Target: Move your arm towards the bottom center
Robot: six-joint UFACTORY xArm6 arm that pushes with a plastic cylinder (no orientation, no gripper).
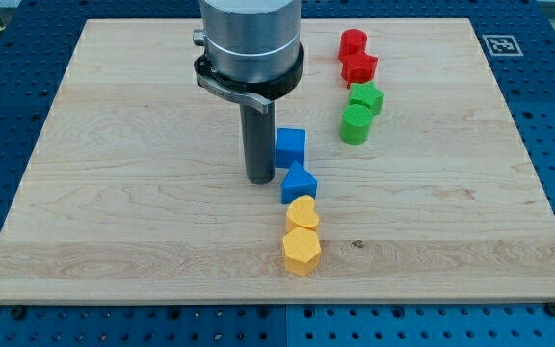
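Although the arm carries no hand, so there is no open or closed state to report, its dark rod comes down from the grey wrist housing and my tip (260, 179) rests on the wooden table (114, 193) a little below the board's middle.

In the single camera view, my tip stands just to the view's left of the two blue pieces: the blue cube (290, 146) is beside the rod, seemingly touching or nearly so, and the blue wedge-like block (298, 183) sits just to the lower right. Below these lie the yellow heart-shaped block (303, 213) and the yellow hexagonal block (301, 252), stacked in a near column towards the view's bottom. Well apart, at the view's upper right, are two red blocks (356, 56) and two green blocks (360, 112), whose shapes are hard to settle.

The goal is the bottom centre of the board, bare wood just left of the yellow hexagon. As I judge it, the clean path runs almost straight down the view, keeping slightly left so the rod slides past the blue and yellow pieces without dragging them. Drifting right would probably nudge the wedge or the heart.
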